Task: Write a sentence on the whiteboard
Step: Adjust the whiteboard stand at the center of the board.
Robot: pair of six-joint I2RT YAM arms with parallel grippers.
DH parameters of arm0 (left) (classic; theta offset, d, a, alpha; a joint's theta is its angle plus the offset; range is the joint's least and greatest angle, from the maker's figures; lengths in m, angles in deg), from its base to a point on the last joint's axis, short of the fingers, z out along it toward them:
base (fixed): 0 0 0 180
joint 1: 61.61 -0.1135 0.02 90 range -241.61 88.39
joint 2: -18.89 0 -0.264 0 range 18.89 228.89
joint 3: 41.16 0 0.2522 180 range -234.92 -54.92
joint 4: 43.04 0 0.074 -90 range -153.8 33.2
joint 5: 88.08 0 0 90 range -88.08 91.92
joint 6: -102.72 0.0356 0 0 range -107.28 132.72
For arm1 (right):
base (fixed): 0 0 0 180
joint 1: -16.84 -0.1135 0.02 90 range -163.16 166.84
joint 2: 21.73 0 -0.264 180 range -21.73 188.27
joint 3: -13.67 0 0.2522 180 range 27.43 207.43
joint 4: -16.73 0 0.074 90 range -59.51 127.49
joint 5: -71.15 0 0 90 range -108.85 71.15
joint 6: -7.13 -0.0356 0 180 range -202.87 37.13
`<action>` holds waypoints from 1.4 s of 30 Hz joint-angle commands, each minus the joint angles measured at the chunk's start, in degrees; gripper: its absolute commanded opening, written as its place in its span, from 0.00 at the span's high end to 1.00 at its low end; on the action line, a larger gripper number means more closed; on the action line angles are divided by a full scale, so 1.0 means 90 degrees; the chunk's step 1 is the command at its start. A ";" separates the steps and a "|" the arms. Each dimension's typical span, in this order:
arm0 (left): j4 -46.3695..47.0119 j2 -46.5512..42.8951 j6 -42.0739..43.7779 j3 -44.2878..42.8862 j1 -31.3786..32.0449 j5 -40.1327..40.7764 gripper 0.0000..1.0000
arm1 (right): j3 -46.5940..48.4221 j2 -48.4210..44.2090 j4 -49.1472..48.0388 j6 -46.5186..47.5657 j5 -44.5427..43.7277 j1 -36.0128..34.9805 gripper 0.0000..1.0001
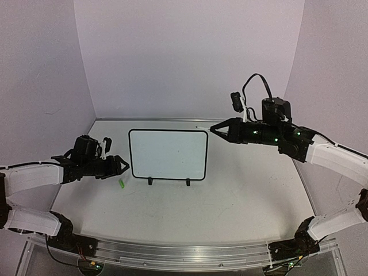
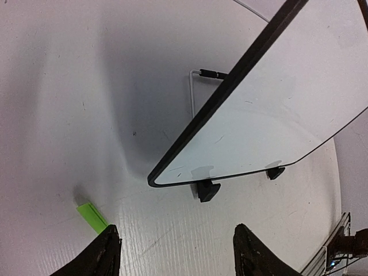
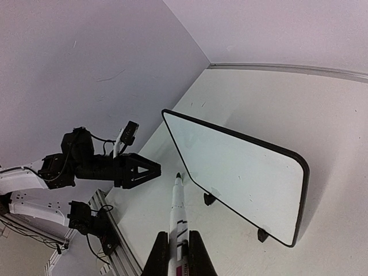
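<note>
While the glossy, black-framed whiteboard [image 1: 168,154] stands upright, left pincer [image 2: 175,253] released, right pincer [image 3: 178,237] clenching slim white marker [image 3: 176,201]

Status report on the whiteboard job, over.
Left claw open, empty, beside small green piece on table. Right claw shut on marker, tip short of the whiteboard. Board upright, blank. Nothing between marker and board.

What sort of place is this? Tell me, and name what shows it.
Probably a robotics lab test cell: plain pale walls box in a white tabletop, a silver metal rail anchors two robot arms, and a small black-framed whiteboard stands ready.
</note>
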 commanded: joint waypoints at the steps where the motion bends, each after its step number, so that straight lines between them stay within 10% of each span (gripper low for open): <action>1: 0.0637 0.0187 0.0012 -0.0311 0.0454 0.0409 0.34 | -0.0154 -0.0365 -0.0115 -0.0072 -0.0267 -0.0048 1.00; 15: 0.1679 0.1865 -0.1893 -0.0446 0.2685 0.2821 0.39 | -0.0296 -0.0520 -0.0143 -0.0178 -0.0589 -0.0086 1.00; 42: 0.1839 0.3752 -0.1194 -0.1304 0.2840 0.3414 0.62 | -0.0399 -0.0629 -0.0164 -0.0319 -0.0778 -0.0096 1.00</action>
